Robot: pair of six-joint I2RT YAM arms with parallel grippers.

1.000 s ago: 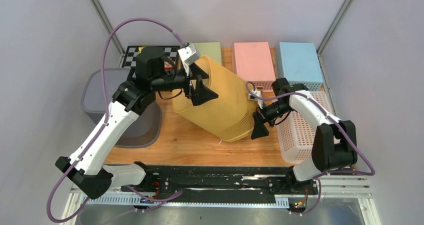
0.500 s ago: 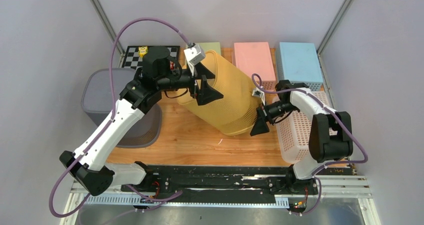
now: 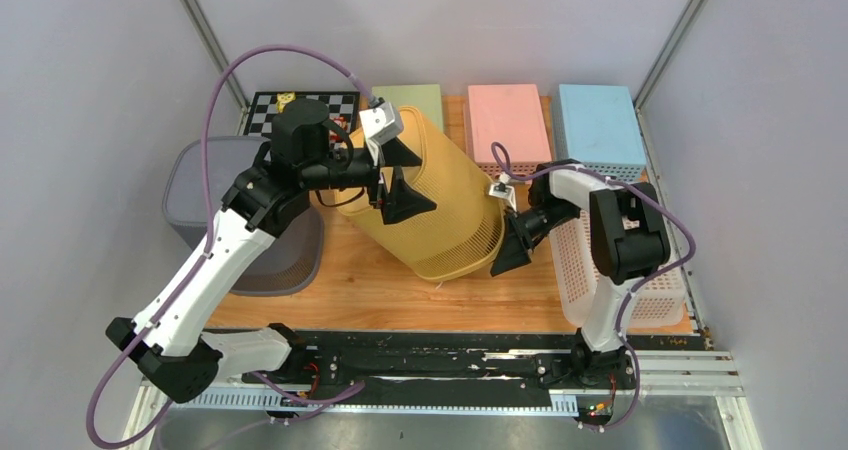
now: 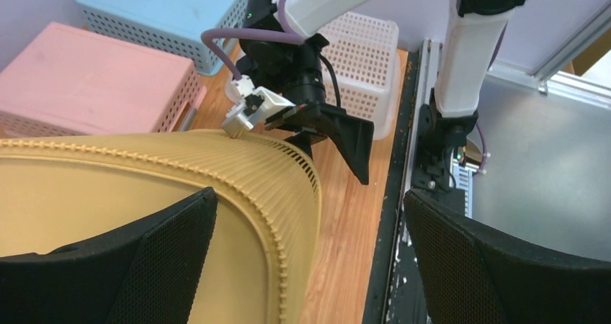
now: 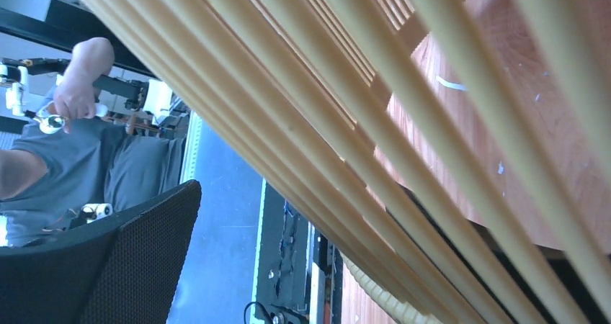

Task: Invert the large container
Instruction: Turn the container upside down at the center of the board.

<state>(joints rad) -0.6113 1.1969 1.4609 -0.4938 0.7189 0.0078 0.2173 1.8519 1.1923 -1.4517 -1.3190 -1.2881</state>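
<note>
Roughly halfway is my reading of the job. On the wooden tabletop (image 3: 380, 290) the large yellow basket (image 3: 440, 205) sits near the middle, tipped at a steep slant. Its near-right end rests on the wood and its far-left end is raised. It is neither upright nor flat on either end, and I cannot say for certain which end is the mouth.

Off the tabletop's left edge stands a grey bin (image 3: 230, 220), and a white basket (image 3: 600, 260) lies along its right edge. A pink box (image 3: 508, 115) and a blue box (image 3: 598, 120) line its far edge. None of them looks involved.

Over the far-left part of the tabletop, the left gripper (image 3: 400, 175) has its jaws spread wide across the basket's raised edge. One finger sits on each side and neither is clamped. Toward the right of the tabletop's middle, the right gripper (image 3: 510, 240) is also spread wide, close against the ribbed wall near the low end and gripping nothing.

Left to do, as I judge it: carry the tilt through until the basket settles mouth down, then back both arms away. With only loose contact, the basket could slide or roll sideways.
</note>
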